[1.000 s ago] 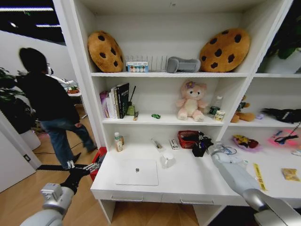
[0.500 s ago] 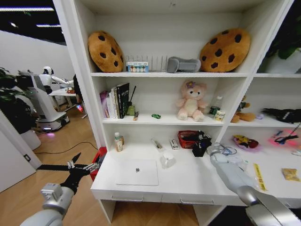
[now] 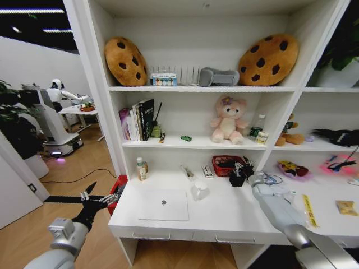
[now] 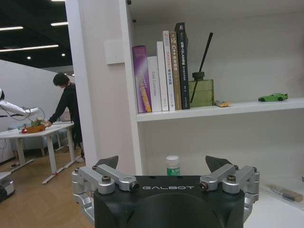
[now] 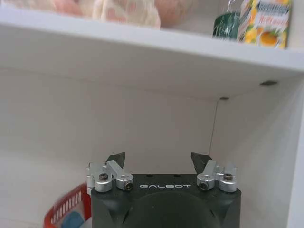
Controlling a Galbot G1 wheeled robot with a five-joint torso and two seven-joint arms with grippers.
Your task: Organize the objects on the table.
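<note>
The table (image 3: 224, 216), a white desktop w/ shallow drawers along its front edge, sits under a white shelf unit. A slim silver laptop (image 3: 164, 205) lies shut and flat on the desktop's left part, near the front. Just right of it stands a small white object (image 3: 198, 191), too unclear to name. Toward the back wall: a small bottle (image 3: 141, 168) w/ pale cap at left, a pen-like item (image 3: 187, 172), a small boxy item (image 3: 207, 171), then a red basket (image 3: 225, 165). Basket holds dark stuff; contents can't be made out in head view. In right wrist view the basket's red rim (image 5: 69, 209) shows w/ something blue inside.

Right gripper (image 3: 242, 174) is at the back of the desktop, just beside the basket's right side, black-tipped silver fingers spread apart w/ nothing between them; wrist view confirms the gap, pointed at the back wall under the shelf.

Left gripper (image 3: 98, 200) hangs off the desk's left end, over the wood floor, apart from the table; its fingers are splayed wide, holding nothing.

Middle shelf: row of books (image 4: 161, 71), green glass diffuser jar (image 4: 201, 91) w/ one dark reed in it, tiny green toy car (image 4: 273, 97) farther along the same shelf, pink plush (image 3: 228, 120), a small rectangular box (image 3: 261, 137) beside a bottle.
</note>
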